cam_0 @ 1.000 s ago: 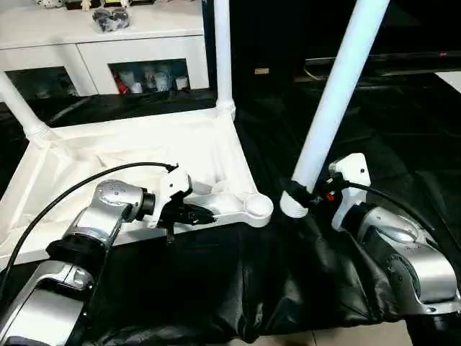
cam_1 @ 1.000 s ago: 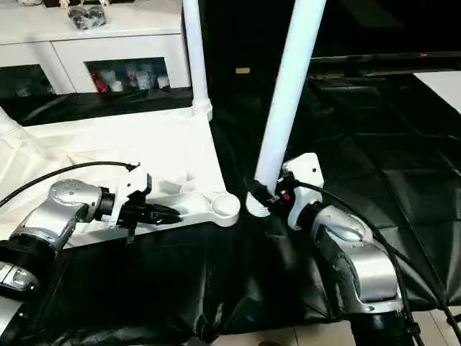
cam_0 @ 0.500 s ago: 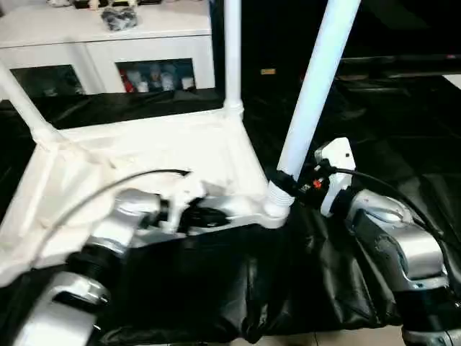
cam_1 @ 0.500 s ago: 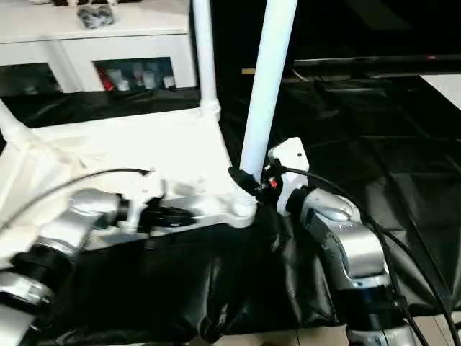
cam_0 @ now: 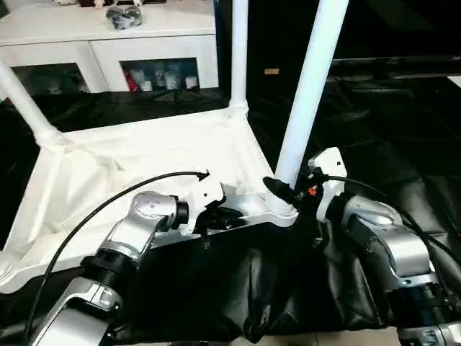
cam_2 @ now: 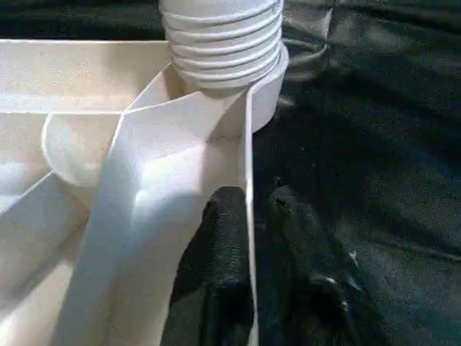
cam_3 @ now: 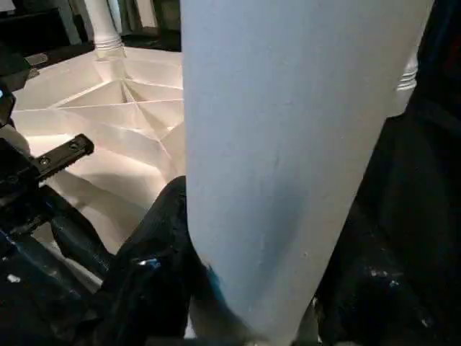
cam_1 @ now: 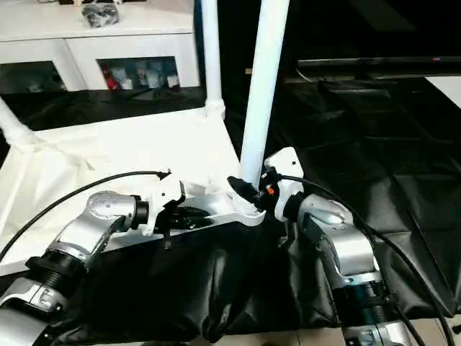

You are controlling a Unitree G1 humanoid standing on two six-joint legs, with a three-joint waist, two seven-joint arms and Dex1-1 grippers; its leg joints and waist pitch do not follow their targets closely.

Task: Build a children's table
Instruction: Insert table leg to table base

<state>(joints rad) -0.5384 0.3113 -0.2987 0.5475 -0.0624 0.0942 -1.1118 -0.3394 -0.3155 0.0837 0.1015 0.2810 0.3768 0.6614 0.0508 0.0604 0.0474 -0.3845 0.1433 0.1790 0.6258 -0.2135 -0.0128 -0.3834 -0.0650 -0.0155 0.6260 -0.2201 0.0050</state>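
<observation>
Smooth white plastic tabletop (cam_0: pixel 130 162) and legs (cam_0: pixel 310 86); glossy, crinkled black sheet (cam_0: pixel 238 303).

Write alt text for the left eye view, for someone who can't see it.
The robot's right hand holds a white table leg upright at the near corner of an upside-down white tabletop. Its left hand grips the tabletop's near edge. Two other legs already stand at the far corners, above a black sheet.

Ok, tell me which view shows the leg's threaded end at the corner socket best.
Left wrist view: the leg's threaded end sits close-up in the corner socket. Both eye views show it small behind the right gripper; the right wrist view shows the shaft.
</observation>
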